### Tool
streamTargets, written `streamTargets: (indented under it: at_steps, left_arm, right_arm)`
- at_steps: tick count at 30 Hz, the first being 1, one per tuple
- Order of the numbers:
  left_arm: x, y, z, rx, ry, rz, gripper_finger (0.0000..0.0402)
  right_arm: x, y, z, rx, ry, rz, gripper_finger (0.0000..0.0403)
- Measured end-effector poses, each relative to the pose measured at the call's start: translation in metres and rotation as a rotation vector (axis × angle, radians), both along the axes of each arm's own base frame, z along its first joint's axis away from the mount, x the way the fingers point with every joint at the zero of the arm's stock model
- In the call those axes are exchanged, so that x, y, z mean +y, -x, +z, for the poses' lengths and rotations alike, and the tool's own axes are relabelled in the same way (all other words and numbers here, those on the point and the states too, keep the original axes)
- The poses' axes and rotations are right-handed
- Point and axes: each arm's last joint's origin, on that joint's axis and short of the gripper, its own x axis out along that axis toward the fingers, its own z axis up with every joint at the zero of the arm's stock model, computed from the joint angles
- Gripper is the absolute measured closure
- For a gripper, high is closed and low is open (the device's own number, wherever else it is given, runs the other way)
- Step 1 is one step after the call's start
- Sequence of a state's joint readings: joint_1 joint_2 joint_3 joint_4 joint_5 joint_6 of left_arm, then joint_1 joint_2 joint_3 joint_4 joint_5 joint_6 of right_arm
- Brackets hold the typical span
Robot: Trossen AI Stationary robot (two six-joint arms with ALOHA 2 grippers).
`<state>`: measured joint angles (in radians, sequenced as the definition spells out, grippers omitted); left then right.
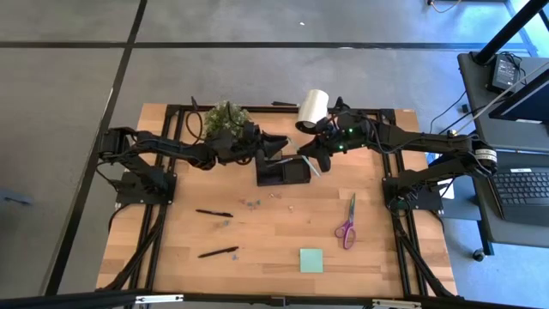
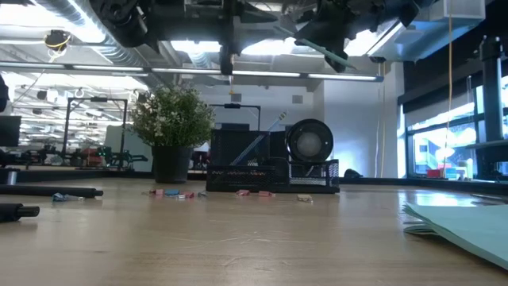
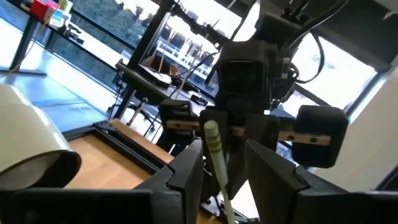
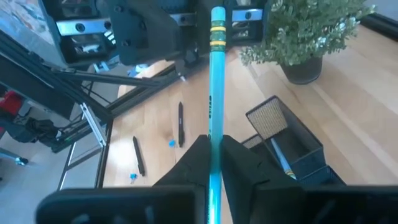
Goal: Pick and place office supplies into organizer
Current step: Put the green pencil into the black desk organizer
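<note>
My right gripper [image 4: 214, 142] is shut on a pale green stick [image 4: 215, 81], a pencil held in the air above the black organizer [image 1: 283, 172]. My left gripper [image 3: 225, 158] faces it from the table's left, open. Its fingers stand on either side of the stick's free end [image 3: 211, 134]; I see no touch. A second stick [image 4: 280, 158] leans inside the organizer. On the table lie the purple-handled scissors [image 1: 347, 225], the light green sticky-note pad [image 1: 311, 260], two black pens [image 1: 213, 213] [image 1: 219, 251] and small clips [image 1: 253, 203]. My right gripper pinches the stick's shaft [image 4: 213, 127] between its two fingers, well back from the banded end [image 4: 217, 28]. The stick runs along the fingers and juts out past their tips toward my left gripper. It is lifted clear over the organizer, tilted [image 2: 329, 52].
A potted plant [image 1: 225, 118] stands at the far edge left of the organizer, and a white lamp stands behind it. Black frame rails [image 1: 377, 112] border the wooden table. The near half of the table holds only the loose supplies.
</note>
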<state>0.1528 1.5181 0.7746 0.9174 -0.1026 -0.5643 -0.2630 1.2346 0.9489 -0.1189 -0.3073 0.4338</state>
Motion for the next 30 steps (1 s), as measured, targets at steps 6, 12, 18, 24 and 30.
streamTargets:
  at_steps: [6,12,18,24,30]
  left_arm:
    - [0.0,0.0,0.0,0.0,0.001,0.008,0.0288]
    - [0.0,0.0,0.002,-0.008,-0.038,0.014,0.0288]
    - [0.0,0.0,0.009,-0.05,-0.081,0.013,0.0284]
    - [0.0,-0.001,0.01,-0.042,-0.084,0.004,0.0255]
    - [-0.001,-0.002,0.007,-0.024,-0.039,-0.013,0.0233]
  right_arm:
    - [0.0,-0.001,0.003,-0.035,0.006,-0.001,0.0376]
    - [0.0,-0.002,0.004,-0.044,-0.017,-0.011,0.0372]
    - [0.0,-0.002,0.004,-0.047,-0.018,-0.004,0.0376]
    - [0.0,-0.002,0.004,-0.045,-0.02,-0.004,0.0373]
    - [0.0,-0.002,0.004,-0.045,-0.019,-0.004,0.0376]
